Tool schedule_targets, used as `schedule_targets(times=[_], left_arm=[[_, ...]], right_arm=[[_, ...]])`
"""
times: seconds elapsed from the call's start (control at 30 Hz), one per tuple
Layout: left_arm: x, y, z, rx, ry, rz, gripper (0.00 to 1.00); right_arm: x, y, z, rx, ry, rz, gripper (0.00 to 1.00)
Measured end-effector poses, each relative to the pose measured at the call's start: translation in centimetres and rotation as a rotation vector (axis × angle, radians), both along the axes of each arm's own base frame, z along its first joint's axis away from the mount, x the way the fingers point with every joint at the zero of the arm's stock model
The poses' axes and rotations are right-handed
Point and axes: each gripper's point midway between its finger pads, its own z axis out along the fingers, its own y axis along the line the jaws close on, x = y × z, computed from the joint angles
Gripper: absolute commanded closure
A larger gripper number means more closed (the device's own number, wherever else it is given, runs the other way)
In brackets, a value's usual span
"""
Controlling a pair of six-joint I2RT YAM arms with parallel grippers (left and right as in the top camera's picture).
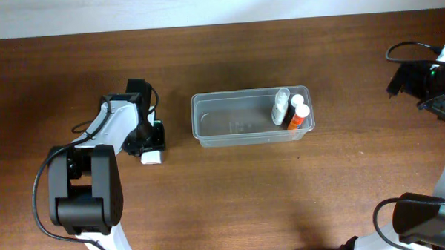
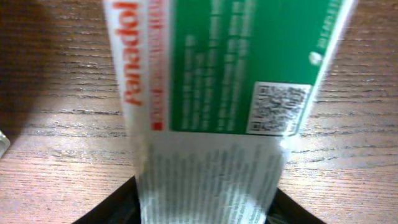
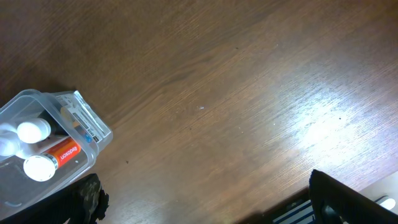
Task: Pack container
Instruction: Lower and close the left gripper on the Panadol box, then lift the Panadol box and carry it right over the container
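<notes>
The clear plastic container [image 1: 237, 124] stands at the middle of the table. A small clear bottle [image 1: 281, 106] and an orange bottle with a white cap [image 1: 298, 115] lie in its right end. My left gripper [image 1: 149, 142] is to the left of the container, low at the table, and closing on a green and white Panadol box [image 1: 152, 155]. In the left wrist view the box [image 2: 217, 93] fills the space between the jaws [image 2: 208, 208]. My right gripper [image 1: 414, 80] is far right, open and empty [image 3: 208, 205]. The container's corner [image 3: 93, 127] shows in the right wrist view.
The table is dark brown wood. Cables and a black mount [image 1: 441, 102] sit at the far right edge. The left arm's base [image 1: 84, 189] stands at the front left. A pale wall runs along the back edge.
</notes>
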Motion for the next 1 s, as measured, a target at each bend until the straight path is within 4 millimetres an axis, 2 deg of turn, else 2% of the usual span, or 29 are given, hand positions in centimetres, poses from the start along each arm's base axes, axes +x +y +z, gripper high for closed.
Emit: schedule_targets(times=[0.1,0.37,0.57,0.7,1.0], left_arm=[[0.0,0.0,0.0,0.000,0.000,0.000,0.52],[0.0,0.0,0.0,0.000,0.002,0.000,0.51],[-1.0,0.1,0.8,0.005,0.057,0.000,0.51],[0.3,0.0,3.3,0.004,0.046,0.000,0.51],[4.2,-0.5,12.4,-0.013,-0.072,0.000,0.51]], right_arm=[[0.0,0.0,0.0,0.000,0.000,0.000,0.02],[0.0,0.0,0.0,0.000,0.000,0.000,0.02],[0.0,0.0,0.0,0.000,0.000,0.000,0.02],[0.0,0.0,0.0,0.000,0.000,0.000,0.02],[0.0,0.0,0.0,0.000,0.000,0.000,0.02]])
